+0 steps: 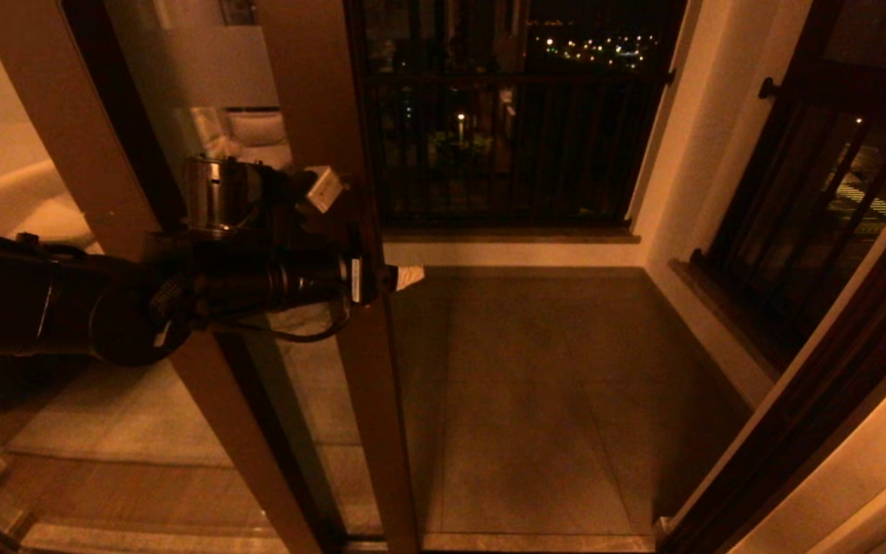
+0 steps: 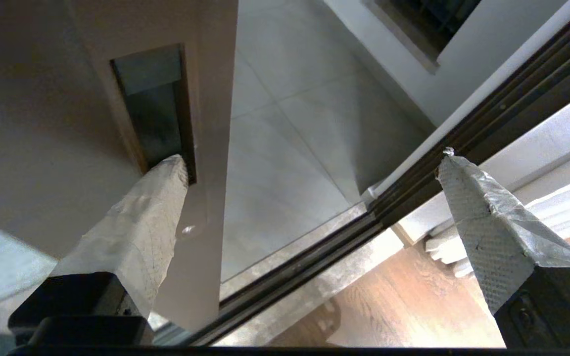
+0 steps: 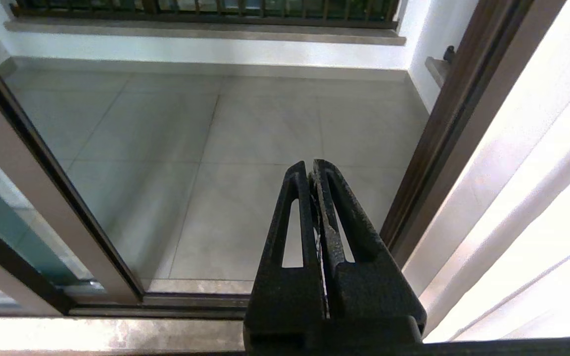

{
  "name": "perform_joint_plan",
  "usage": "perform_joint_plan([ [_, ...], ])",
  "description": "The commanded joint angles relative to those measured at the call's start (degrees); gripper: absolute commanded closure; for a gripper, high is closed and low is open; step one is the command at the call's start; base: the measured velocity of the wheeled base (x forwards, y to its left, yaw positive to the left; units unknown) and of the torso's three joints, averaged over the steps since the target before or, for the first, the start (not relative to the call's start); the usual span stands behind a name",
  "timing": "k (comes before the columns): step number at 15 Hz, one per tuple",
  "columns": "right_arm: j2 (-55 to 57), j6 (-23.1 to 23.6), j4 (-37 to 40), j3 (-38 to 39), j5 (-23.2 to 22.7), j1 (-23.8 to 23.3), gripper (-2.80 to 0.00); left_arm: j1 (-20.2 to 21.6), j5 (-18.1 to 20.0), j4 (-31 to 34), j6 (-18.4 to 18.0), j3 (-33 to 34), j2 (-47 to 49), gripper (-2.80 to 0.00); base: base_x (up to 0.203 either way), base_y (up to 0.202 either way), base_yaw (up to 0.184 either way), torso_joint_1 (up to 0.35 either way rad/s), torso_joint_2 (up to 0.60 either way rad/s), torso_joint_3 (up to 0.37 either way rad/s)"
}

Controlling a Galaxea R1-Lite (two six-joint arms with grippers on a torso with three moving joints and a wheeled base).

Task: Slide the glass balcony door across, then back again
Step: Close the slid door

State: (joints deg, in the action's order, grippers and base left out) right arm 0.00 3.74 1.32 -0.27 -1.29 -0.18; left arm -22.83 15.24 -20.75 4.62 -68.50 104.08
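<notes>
The glass balcony door (image 1: 204,69) stands at the left, its frosted band high on the pane and its brown stile (image 1: 320,115) bordering the open doorway. My left gripper (image 1: 385,278) is open at the stile's mid-height. One taped finger (image 2: 166,198) has its tip at the edge of the recessed pull (image 2: 154,113) in the stile (image 2: 211,99). The other finger (image 2: 468,207) stands far off in the open doorway, holding nothing. My right gripper (image 3: 309,165) is shut and empty, low near the right jamb, out of the head view.
The black-barred railing (image 1: 504,138) closes the balcony's far side, and a barred window (image 1: 820,192) stands on the right. The dark floor track (image 2: 285,277) runs along the threshold. The brown right jamb (image 1: 835,385) bounds the doorway over the tiled floor (image 1: 535,400).
</notes>
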Motion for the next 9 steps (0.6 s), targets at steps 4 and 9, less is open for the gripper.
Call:
perform_joint_plan([
  [4, 0.1, 0.0, 0.0, 0.0, 0.0, -0.1, 0.00, 0.1, -0.6, -4.7, 0.1, 0.0, 2.6, -2.80, 0.000, 0.000, 0.000, 0.000, 0.00, 0.000],
  [9, 0.1, 0.0, 0.0, 0.0, 0.0, 0.0, 0.00, 0.1, -0.8, -4.7, 0.1, -0.3, 3.7, -2.80, 0.000, 0.000, 0.000, 0.000, 0.00, 0.000],
])
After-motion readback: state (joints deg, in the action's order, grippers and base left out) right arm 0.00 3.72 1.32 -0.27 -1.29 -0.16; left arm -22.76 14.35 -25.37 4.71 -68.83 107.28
